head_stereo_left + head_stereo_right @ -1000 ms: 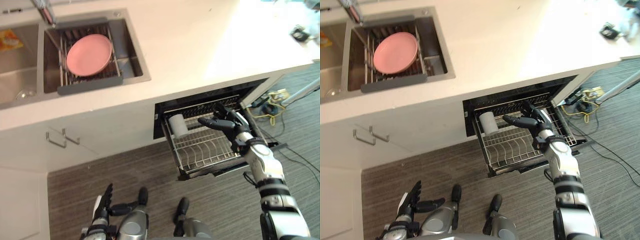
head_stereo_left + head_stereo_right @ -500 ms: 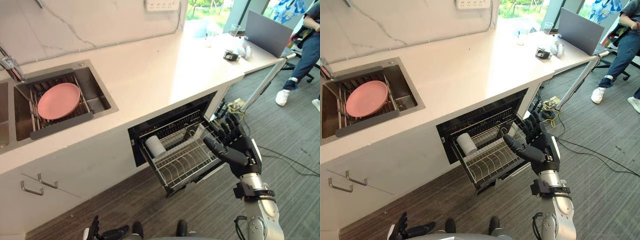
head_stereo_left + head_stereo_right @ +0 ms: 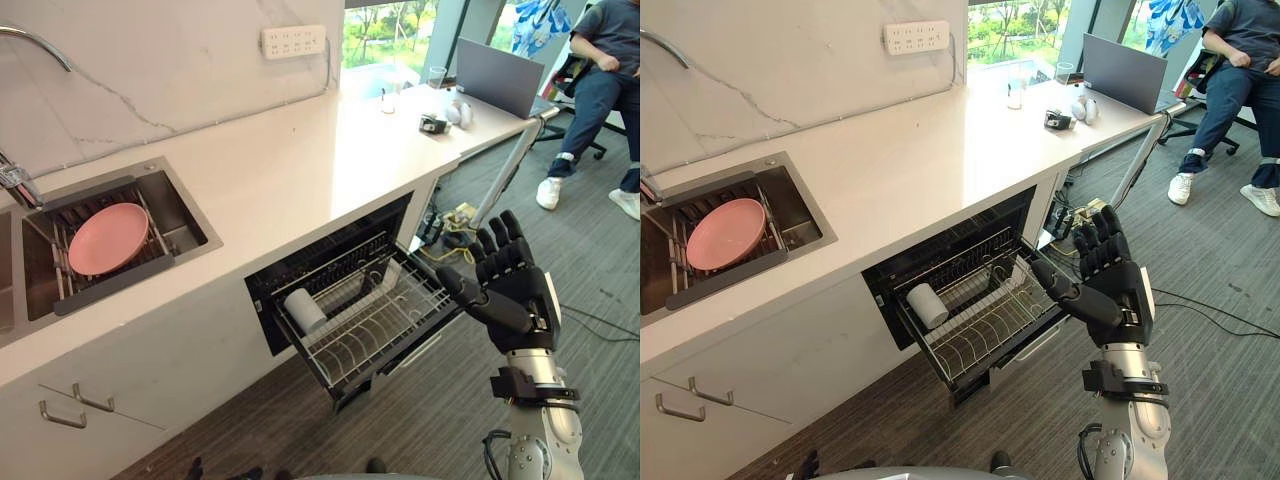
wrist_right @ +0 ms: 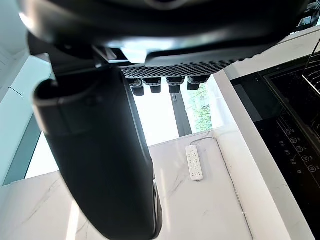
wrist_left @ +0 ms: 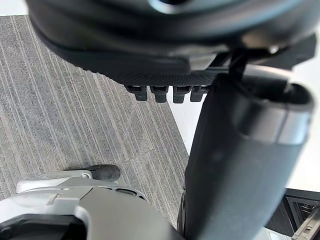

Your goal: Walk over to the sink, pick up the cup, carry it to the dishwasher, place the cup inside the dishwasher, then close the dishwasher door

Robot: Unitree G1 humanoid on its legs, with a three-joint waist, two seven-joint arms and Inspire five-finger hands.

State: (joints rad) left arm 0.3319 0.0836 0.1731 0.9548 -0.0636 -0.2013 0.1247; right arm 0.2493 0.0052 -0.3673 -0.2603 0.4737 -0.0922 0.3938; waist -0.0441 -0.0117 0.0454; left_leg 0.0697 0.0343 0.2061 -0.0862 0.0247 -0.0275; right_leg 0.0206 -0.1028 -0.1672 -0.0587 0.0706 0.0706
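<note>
Right hand (image 3: 515, 295): raised upright beside the open dishwasher (image 3: 330, 255), palm side toward it. Fingers (image 3: 500, 240) straight and spread, pointing up, thumb stretched out toward the machine. Nothing held.

Wire rack (image 3: 375, 325): pulled out of the dishwasher over the floor (image 3: 600, 240). Its right corner sits just past the thumb tip. Cannot tell whether they touch.

Cup (image 3: 305, 310): white, lying on its side in the rack, at the end farthest from the right fingers, close to the dishwasher opening. Well apart from the thumb tip, with most of the bare rack between them.

Left hand (image 5: 150, 30): seen in its own wrist view. Fingers in a straight row, thumb extended, nothing between them. Past the fingertips lies grey striped floor.

Right wrist view: beyond the fingertips are the marble wall and a white power strip (image 4: 194, 162). The countertop (image 4: 225, 150) runs off to one side of them, with the dark dishwasher interior alongside it.

Sink (image 3: 190, 215): far beyond the thumb side of the right hand, across the counter. A pink plate (image 3: 108, 238) rests on a drainer in it.

Beyond the backs of the right fingers: a laptop (image 3: 497, 78) on the counter end and a seated person (image 3: 600, 60).
</note>
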